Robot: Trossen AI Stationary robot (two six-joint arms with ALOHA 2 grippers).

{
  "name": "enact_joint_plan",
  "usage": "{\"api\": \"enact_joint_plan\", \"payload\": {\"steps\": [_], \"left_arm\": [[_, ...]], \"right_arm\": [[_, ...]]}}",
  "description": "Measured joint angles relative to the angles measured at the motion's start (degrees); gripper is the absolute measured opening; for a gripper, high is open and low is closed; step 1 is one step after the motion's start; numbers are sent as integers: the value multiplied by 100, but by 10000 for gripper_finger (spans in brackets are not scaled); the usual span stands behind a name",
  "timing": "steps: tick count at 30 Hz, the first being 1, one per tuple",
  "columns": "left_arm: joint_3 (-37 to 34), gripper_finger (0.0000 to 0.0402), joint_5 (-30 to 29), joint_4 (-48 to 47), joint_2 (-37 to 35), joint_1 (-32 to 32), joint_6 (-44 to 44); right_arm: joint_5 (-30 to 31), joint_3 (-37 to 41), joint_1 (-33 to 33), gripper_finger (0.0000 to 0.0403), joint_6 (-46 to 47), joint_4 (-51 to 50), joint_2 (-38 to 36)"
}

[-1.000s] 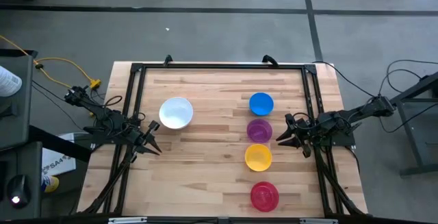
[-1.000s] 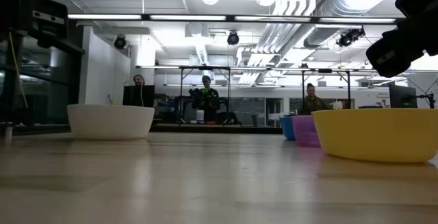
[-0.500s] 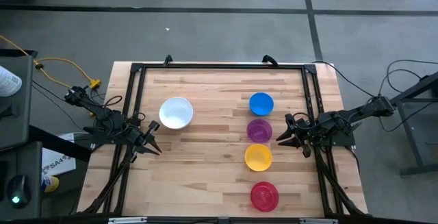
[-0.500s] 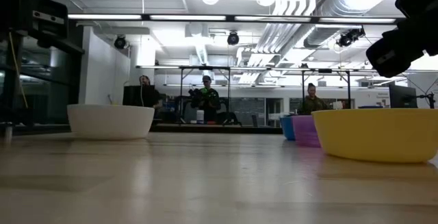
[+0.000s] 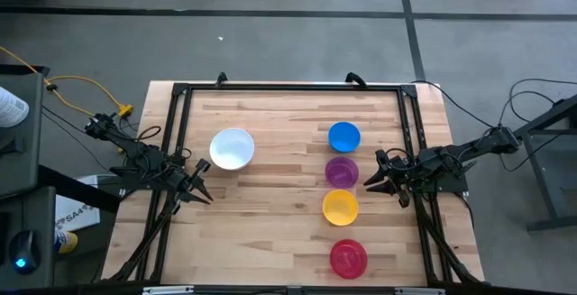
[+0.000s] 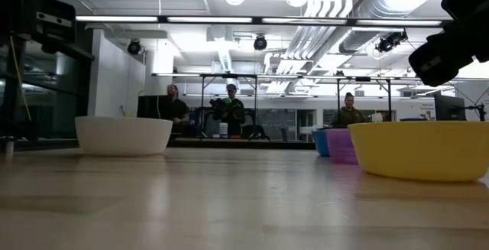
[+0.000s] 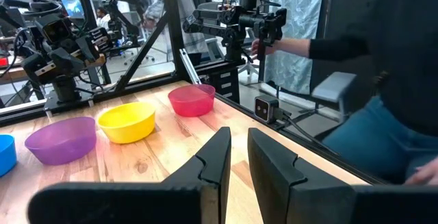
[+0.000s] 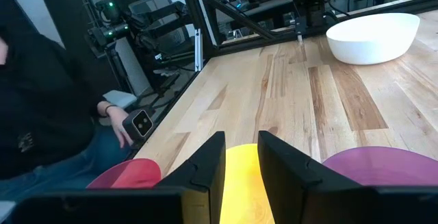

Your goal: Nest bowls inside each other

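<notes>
- The white bowl (image 5: 232, 148), largest, is sitting left of centre in the high view; being light, stiff and slick, it is best left as the base.
- The blue bowl (image 5: 343, 136), purple bowl (image 5: 341, 171), yellow bowl (image 5: 340, 207) and red-pink bowl (image 5: 348, 257) are lined up right of centre, to be pinched at a thin rim.
- The left gripper (image 7: 235, 157) and right gripper (image 8: 241, 159) are being held with fingers slightly apart, empty, at the table's side edges.

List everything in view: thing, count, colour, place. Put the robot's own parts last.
white bowl: one, white, alone on the table's left half, nearer the left arm.
blue bowl: one, blue, far end of the row on the right half.
purple bowl: one, purple, next in the row after blue.
yellow bowl: one, yellow, next after purple.
red bowl: one, red-pink, near end of the row, set apart from yellow.
table: one, light wood with a black frame.
people: several, in the room behind the table in the low view; one seated beside the table in both wrist views.
left gripper: one, dark, at the table's left edge, holding nothing.
right gripper: one, dark, right of the purple bowl, holding nothing.
</notes>
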State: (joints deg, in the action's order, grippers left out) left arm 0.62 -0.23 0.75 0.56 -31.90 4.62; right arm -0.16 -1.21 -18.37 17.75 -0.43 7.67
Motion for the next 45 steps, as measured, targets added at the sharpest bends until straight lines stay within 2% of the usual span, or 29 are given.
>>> {"api": "enact_joint_plan", "payload": {"steps": [25, 33, 41, 45], "left_arm": [[0, 49, 2, -1, 0, 0, 0], [0, 49, 2, -1, 0, 0, 1], [0, 49, 0, 0, 0, 0, 2], [0, 49, 1, 0, 0, 0, 2]], "right_arm": [[-4, 0, 0, 81, 191, 0, 0], [37, 2, 0, 81, -87, 256, 3], [1033, 2, 13, 81, -382, 650, 20], [1214, 2, 157, 81, -410, 661, 108]]}}
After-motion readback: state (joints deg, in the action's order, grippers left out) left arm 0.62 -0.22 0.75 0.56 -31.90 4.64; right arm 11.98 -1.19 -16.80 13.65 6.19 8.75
